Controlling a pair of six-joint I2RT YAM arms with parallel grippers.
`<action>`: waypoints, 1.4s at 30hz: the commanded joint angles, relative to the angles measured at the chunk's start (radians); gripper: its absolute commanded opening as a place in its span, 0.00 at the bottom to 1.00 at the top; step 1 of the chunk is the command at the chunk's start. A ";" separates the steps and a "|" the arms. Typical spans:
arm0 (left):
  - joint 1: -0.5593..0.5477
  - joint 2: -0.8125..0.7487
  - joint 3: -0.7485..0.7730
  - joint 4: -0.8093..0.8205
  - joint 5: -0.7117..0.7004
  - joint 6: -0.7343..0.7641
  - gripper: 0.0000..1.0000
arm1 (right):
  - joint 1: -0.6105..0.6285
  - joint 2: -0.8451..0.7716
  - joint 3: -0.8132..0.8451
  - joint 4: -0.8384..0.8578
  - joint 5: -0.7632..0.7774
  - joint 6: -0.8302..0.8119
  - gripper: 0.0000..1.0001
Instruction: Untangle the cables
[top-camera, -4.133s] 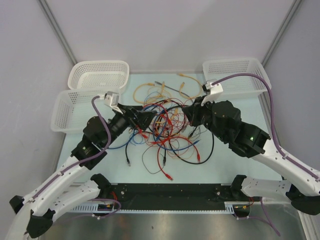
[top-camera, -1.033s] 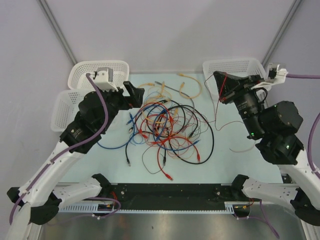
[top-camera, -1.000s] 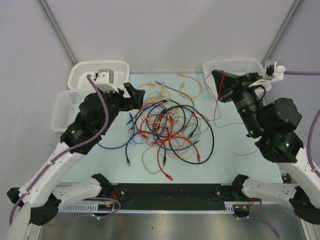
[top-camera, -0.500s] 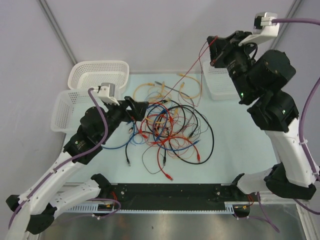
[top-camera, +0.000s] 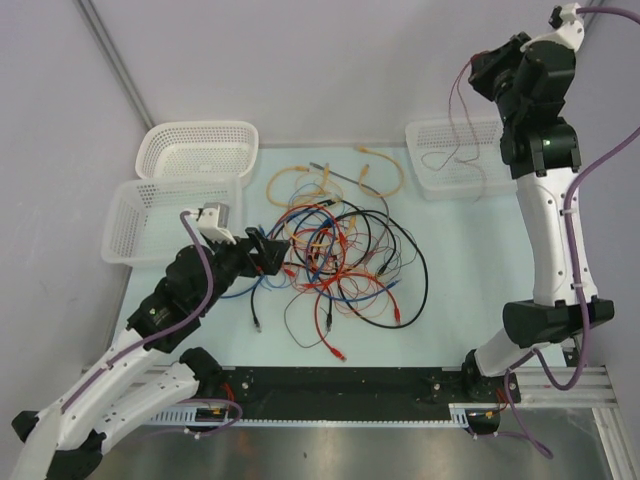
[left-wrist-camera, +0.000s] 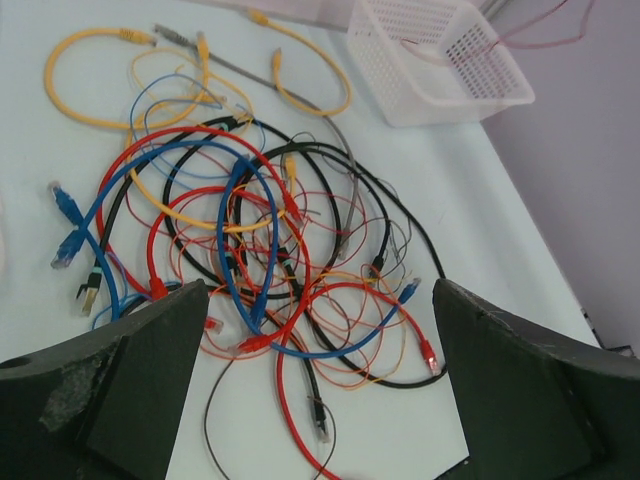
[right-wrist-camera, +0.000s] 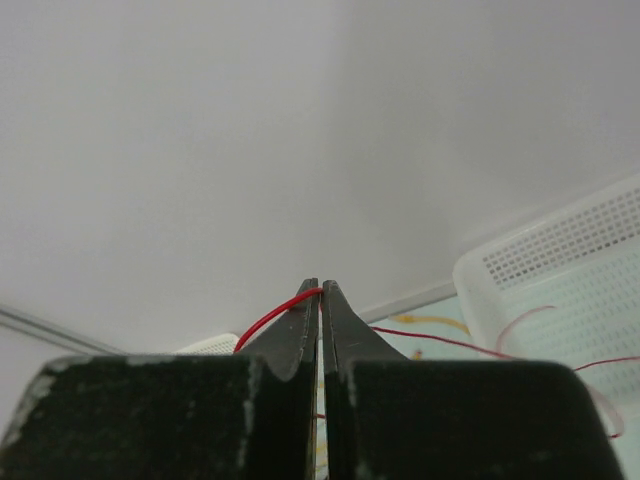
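Now | left tool: jaws fully apart, empty, well above the table at the 9 o'clock edge of the cables | cables: tangled heap mid-worktop | right tool: pinched tight on thin red cable, high at 1 o'clock, strand hanging into white basket

The right gripper hung high at the far right, apparently pinched on a thin red wire that trailed down into the right basket. The left gripper hung well above the table, jaws spread, at the left edge of the cable tangle in the middle. Loose yellow cables lay beyond it, farther back.
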 joint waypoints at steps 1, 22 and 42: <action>0.006 0.004 -0.015 -0.040 0.021 -0.044 1.00 | -0.080 0.056 0.097 0.144 -0.108 0.090 0.00; 0.006 0.093 -0.107 -0.008 0.100 -0.101 1.00 | -0.220 0.449 0.352 0.314 -0.135 0.099 0.00; 0.004 0.236 -0.081 0.078 0.162 -0.115 1.00 | -0.218 0.400 -0.178 0.417 -0.076 0.038 0.38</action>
